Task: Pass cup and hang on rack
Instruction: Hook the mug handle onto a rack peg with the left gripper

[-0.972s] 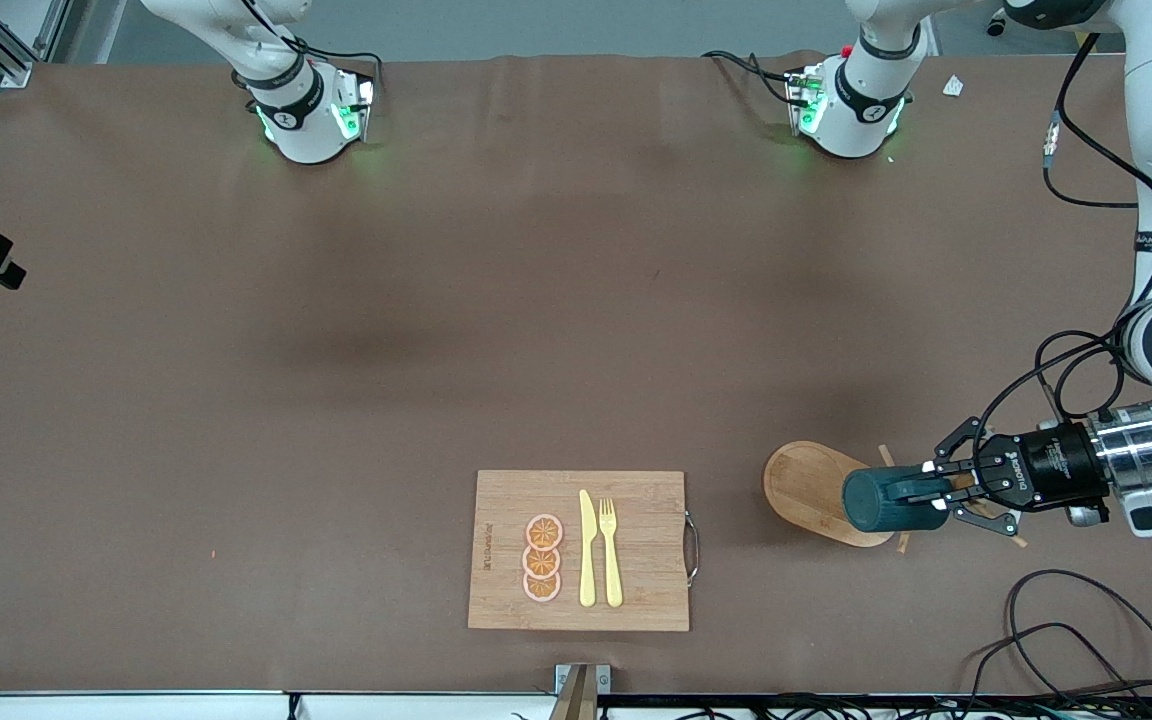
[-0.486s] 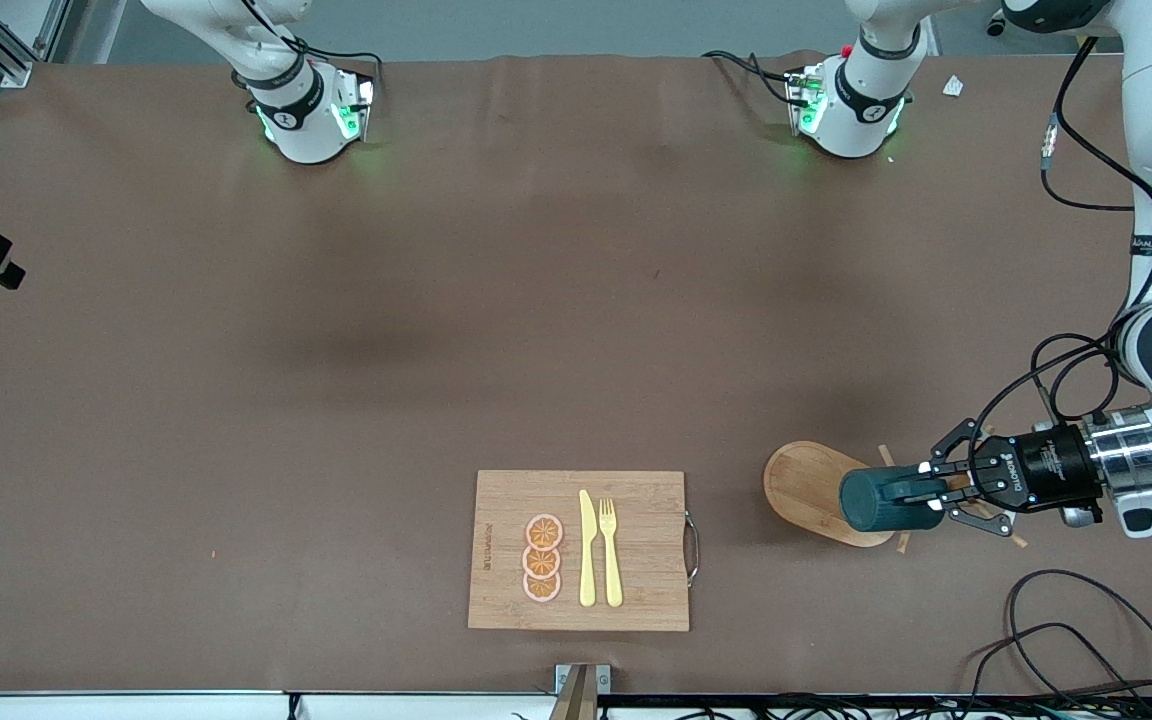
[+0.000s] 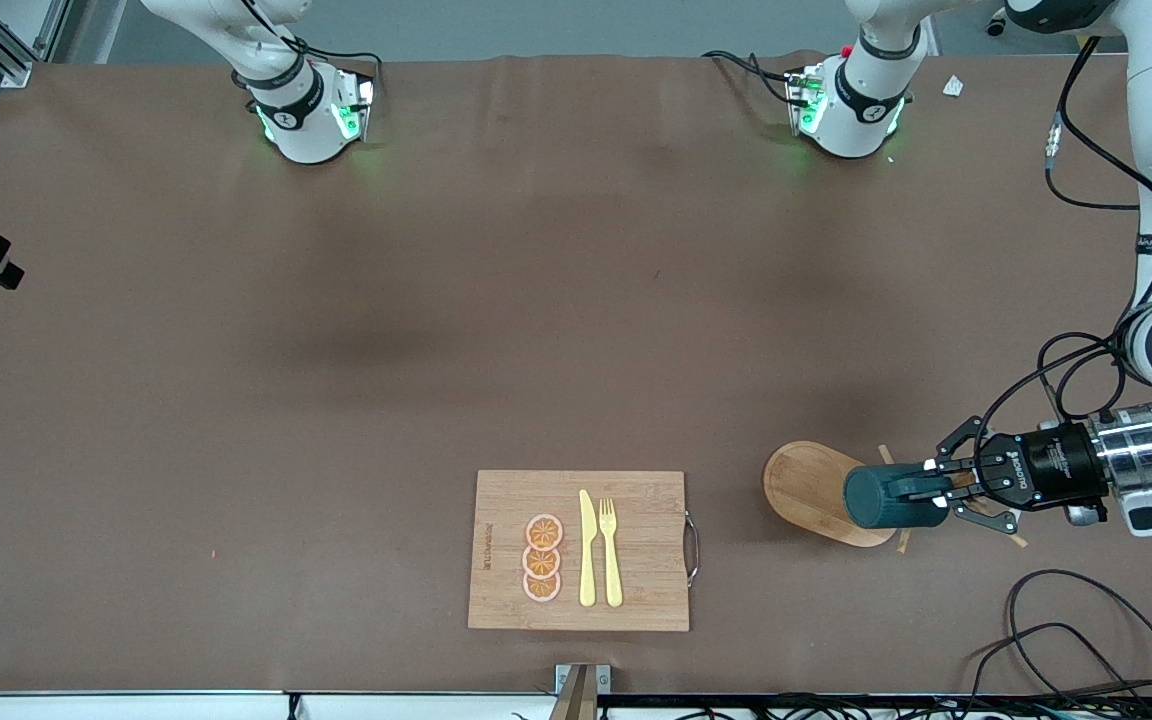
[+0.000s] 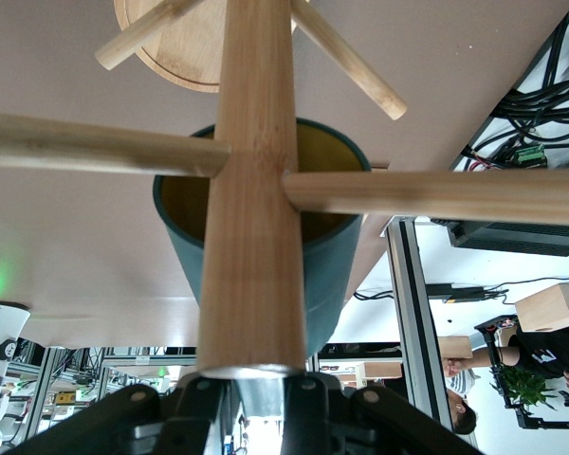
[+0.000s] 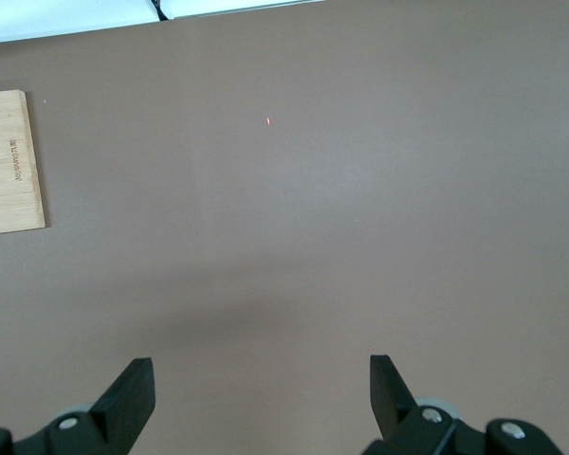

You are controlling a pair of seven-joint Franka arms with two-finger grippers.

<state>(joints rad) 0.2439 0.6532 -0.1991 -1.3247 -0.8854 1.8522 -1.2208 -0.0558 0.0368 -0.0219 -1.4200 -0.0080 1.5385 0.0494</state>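
- The rack (image 3: 811, 490) stood toward the left arm's end of the surface (image 3: 436, 350); the cup (image 3: 881, 497) and left pincer (image 3: 921, 490) hid its post in the front view.
- The left pincer was closed on the cup, held sideways over the rack's base.
- In the left wrist view, the post (image 4: 253, 190) masked the cup's mouth (image 4: 327, 152).
- The right pincer (image 5: 261, 398) was open, waiting over bare surface; its arm was cut off.
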